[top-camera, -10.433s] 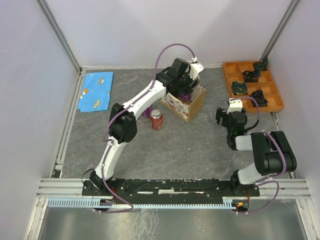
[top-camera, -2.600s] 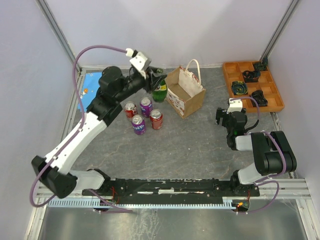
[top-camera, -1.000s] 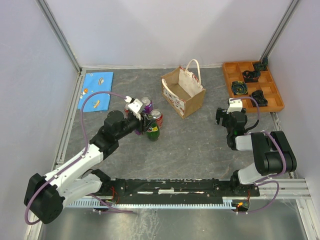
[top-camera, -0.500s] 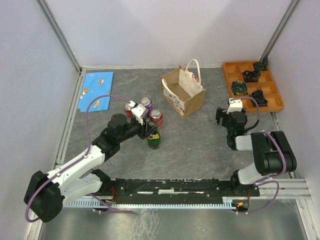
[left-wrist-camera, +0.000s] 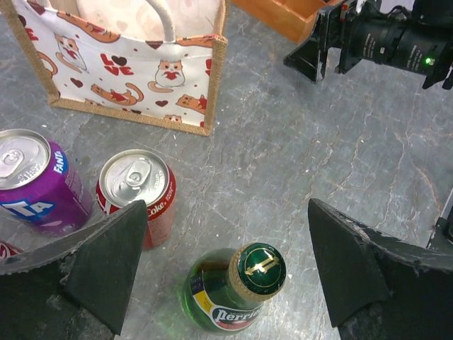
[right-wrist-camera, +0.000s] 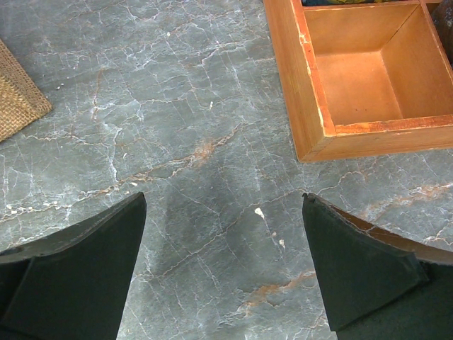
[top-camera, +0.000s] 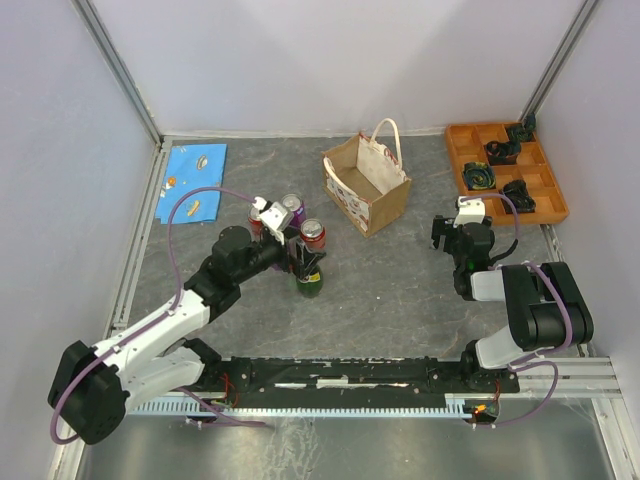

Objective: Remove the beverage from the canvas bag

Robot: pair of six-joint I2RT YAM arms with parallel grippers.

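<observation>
The canvas bag (top-camera: 367,187) stands open at the back centre; its cat-and-heart printed side shows in the left wrist view (left-wrist-camera: 134,64). A green Perrier bottle (top-camera: 310,281) stands upright on the table in front of the cans. My left gripper (top-camera: 301,260) hovers just above it, jaws wide open. In the left wrist view the bottle (left-wrist-camera: 237,294) sits between the spread fingers of the left gripper (left-wrist-camera: 226,205), untouched. My right gripper (top-camera: 443,235) rests folded at the right, open and empty over bare table (right-wrist-camera: 223,202).
A red Coke can (top-camera: 313,233) (left-wrist-camera: 138,188), a purple Fanta can (top-camera: 291,209) (left-wrist-camera: 35,184) and another red can (top-camera: 258,222) stand left of the bag. An orange compartment tray (top-camera: 505,170) (right-wrist-camera: 354,78) sits back right. A blue cloth (top-camera: 193,182) lies back left.
My left arm carried the green bottle out of the bag down in front of the cans, stood it on the table and opened its jaws. The right arm has not moved.
</observation>
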